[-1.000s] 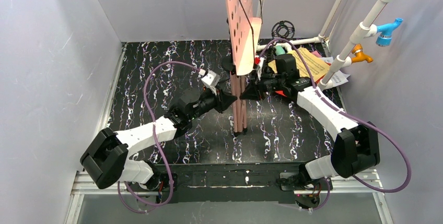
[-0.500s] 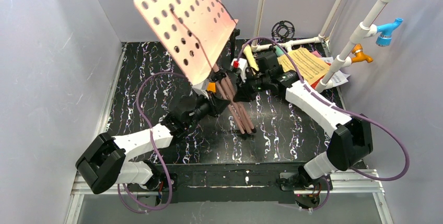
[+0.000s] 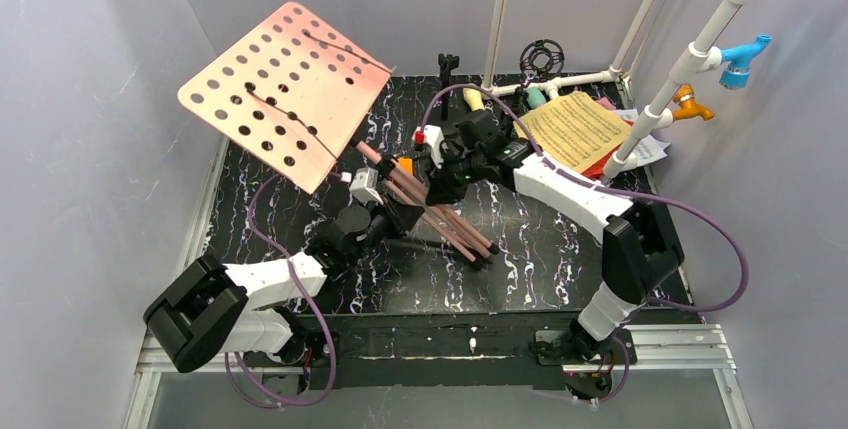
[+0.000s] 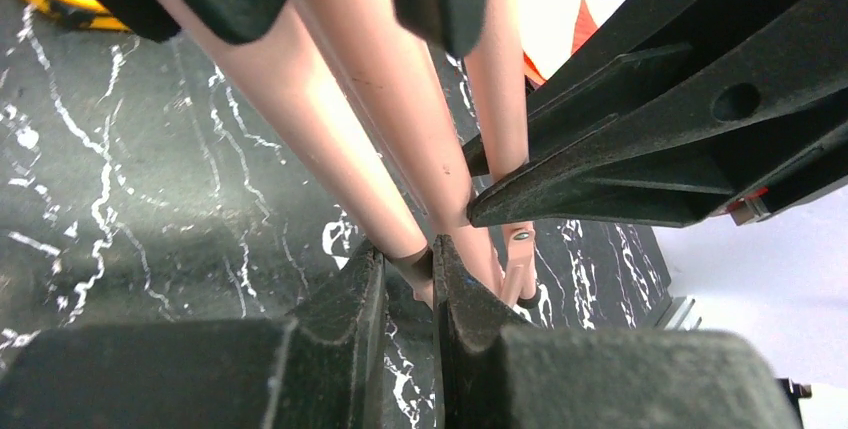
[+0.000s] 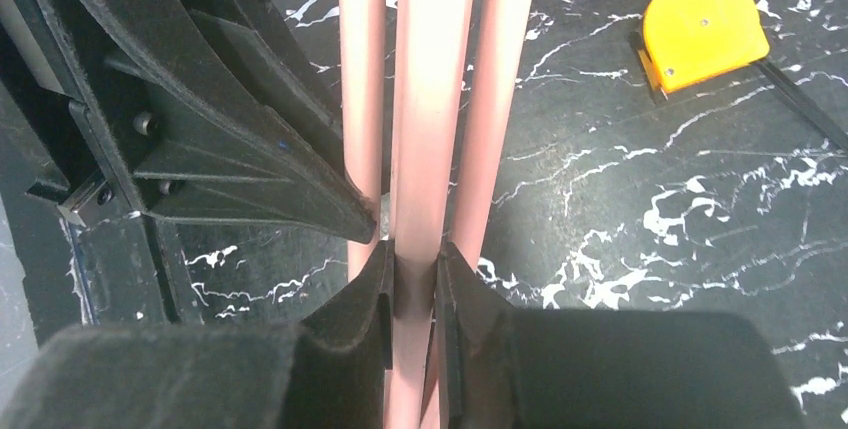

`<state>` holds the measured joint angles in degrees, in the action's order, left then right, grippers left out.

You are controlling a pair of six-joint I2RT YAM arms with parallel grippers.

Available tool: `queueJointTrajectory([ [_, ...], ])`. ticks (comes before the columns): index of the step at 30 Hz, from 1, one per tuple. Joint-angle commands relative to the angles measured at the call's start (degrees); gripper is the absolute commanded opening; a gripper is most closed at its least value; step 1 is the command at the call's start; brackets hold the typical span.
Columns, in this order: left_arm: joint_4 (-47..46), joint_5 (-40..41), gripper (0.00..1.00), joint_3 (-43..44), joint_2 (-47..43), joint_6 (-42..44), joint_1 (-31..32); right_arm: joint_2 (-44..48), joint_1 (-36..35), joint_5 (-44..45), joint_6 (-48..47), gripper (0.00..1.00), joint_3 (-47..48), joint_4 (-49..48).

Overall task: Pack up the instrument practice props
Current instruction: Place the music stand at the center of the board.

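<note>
Shows the pink perforated music board (image 3: 285, 94) tipped nearly flat and raised over the left rear of the counter (image 3: 545, 269), with dark wire clips across its face. Has the folded tripod legs (image 3: 455, 227) running down and to the right from the board as one pink bundle, feet toward the counter's middle. Finds the left fingers (image 3: 400, 217) and right fingers (image 3: 440, 185) closed against that bundle from opposite sides, near a yellow tape measure. Holds a yellow music sheet (image 3: 580, 129) at the right rear, over red and white sheets, beside the white pipe frame (image 3: 690, 59). Places a beige microphone (image 3: 472, 99) and a teal microphone (image 3: 537, 97) near the back wall.
</note>
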<state>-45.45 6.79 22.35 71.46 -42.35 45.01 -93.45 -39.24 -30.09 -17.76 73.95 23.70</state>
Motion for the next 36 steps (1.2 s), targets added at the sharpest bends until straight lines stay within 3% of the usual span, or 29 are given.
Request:
queueJointTrajectory([
  [1,-11.0,3.4,0.00,-1.7,-1.3,5.2,0.6,-4.0,-2.8,3.2,-3.1,0.01,2.9,-5.4],
  [16,-19.4,8.4,0.00,-9.1,5.6,1.5,-1.1,-13.1,-7.5,8.2,-4.7,0.01,5.1,-3.8],
  [29,-23.4,7.4,0.00,-10.5,11.3,-3.5,-2.5,-12.9,-7.9,9.5,-5.8,0.01,3.7,-4.1],
  [31,-23.0,8.0,0.05,-11.1,11.0,-5.1,-2.6,-12.7,-7.9,9.7,-6.3,0.02,3.4,-4.0],
  [33,-21.4,8.1,0.20,-11.5,9.6,-7.4,-2.6,-12.3,-7.9,9.8,-7.1,0.21,3.5,-3.2],
  [36,-16.4,6.4,0.34,-12.1,5.4,-9.4,-2.6,-10.8,-7.9,9.6,-9.4,0.57,3.4,-1.8],
])
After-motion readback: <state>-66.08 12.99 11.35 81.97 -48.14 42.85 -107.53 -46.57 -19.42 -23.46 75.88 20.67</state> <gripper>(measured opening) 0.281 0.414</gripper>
